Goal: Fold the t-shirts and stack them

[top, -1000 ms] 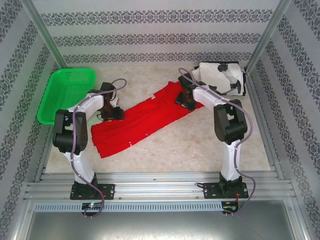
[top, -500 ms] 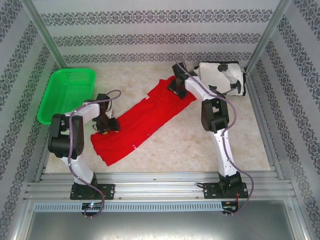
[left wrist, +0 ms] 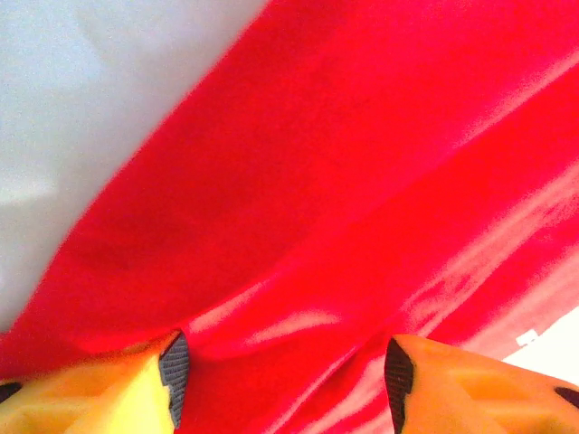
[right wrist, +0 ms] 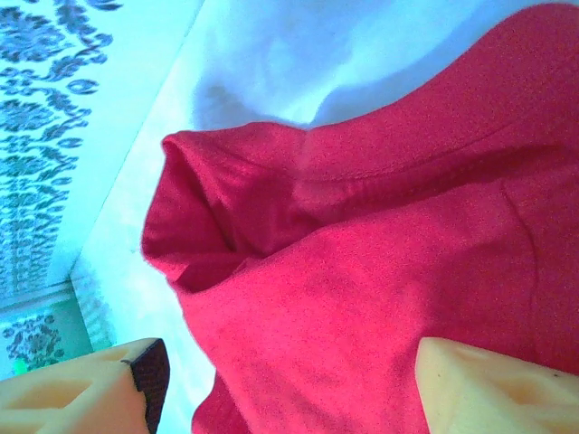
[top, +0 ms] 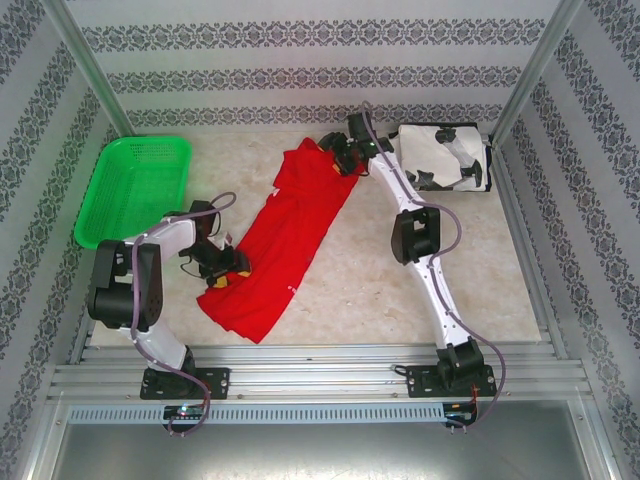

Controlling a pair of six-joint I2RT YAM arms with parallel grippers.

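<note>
The red t-shirt (top: 285, 235) lies stretched out, plain side up, running from the back middle of the table to the near left. My left gripper (top: 222, 268) sits at the shirt's near left edge. Its orange fingers stand apart over red cloth (left wrist: 317, 181), so the left gripper (left wrist: 280, 362) is open. My right gripper (top: 335, 155) is at the shirt's far end by a bunched hem (right wrist: 208, 235), and the right gripper (right wrist: 289, 362) is open above the cloth. The white t-shirt (top: 430, 150) with black blotches lies folded at the back right.
A green mesh basket (top: 120, 200) stands at the back left, close to the left arm. Bare marble table (top: 400, 270) stretches right of the red shirt. Patterned walls and metal posts close in the sides and back.
The red shirt swung from a flat diagonal to a steeper line. The right gripper carried its end back and left, the left gripper drew its end nearer. Both jaws have widened.
</note>
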